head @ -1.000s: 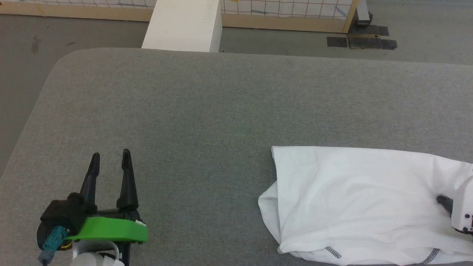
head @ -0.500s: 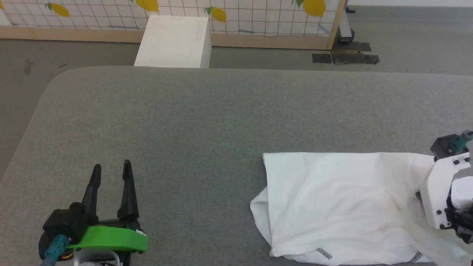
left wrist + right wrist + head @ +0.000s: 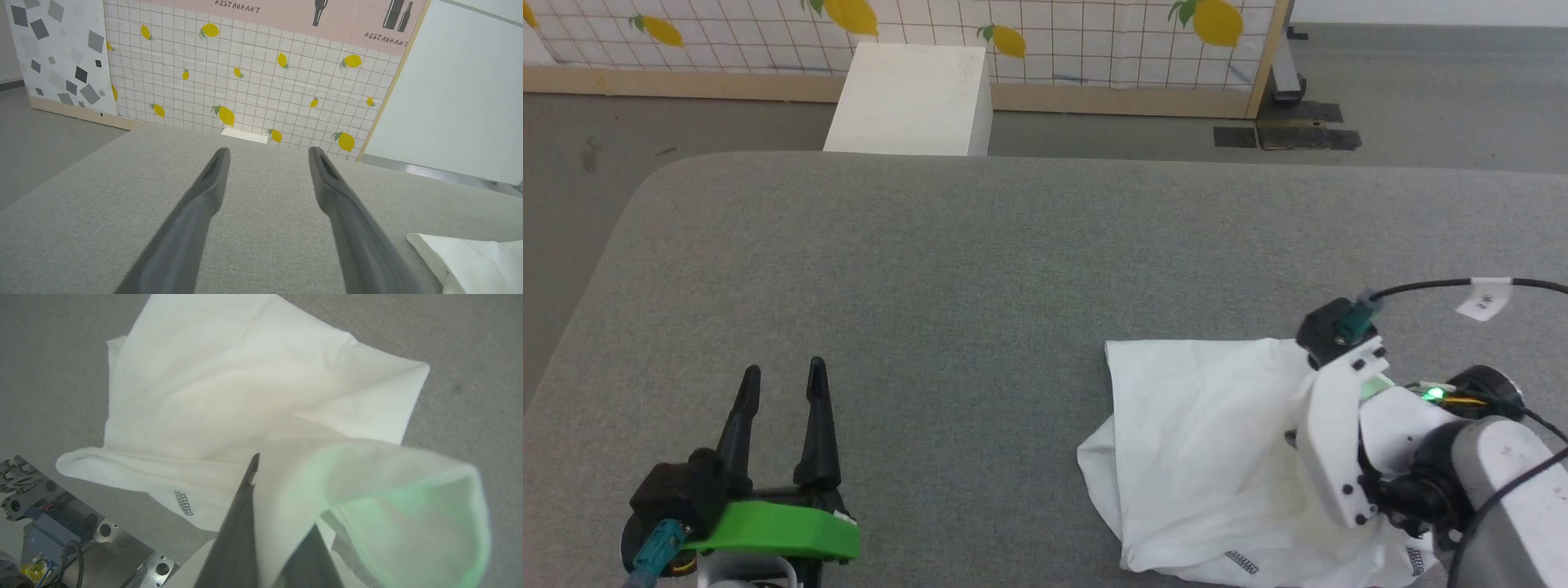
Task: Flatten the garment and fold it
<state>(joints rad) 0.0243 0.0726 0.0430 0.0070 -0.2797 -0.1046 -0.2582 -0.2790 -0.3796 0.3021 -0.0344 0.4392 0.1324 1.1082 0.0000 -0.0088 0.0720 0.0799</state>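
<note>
Now: shirt (image 3: 1201,441) bunched at right near part of grey counter (image 3: 1013,261), zigzag stitching at near hem. Right end effector (image 3: 271,502) clenched on lifted fold of shirt, cloth draped over one finger. Left end effector (image 3: 783,369) released, fingers spread, holding nothing, at left near part of counter, well apart from shirt. White box (image 3: 907,98) beyond far counter edge, before lemon-print panel (image 3: 1094,41).

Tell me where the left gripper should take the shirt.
Probably the far left corner of the shirt, approached from the robot's left, low along the table. That corner lies flat and crisp, facing the open left gripper; the right gripper is shut on the other end.
</note>
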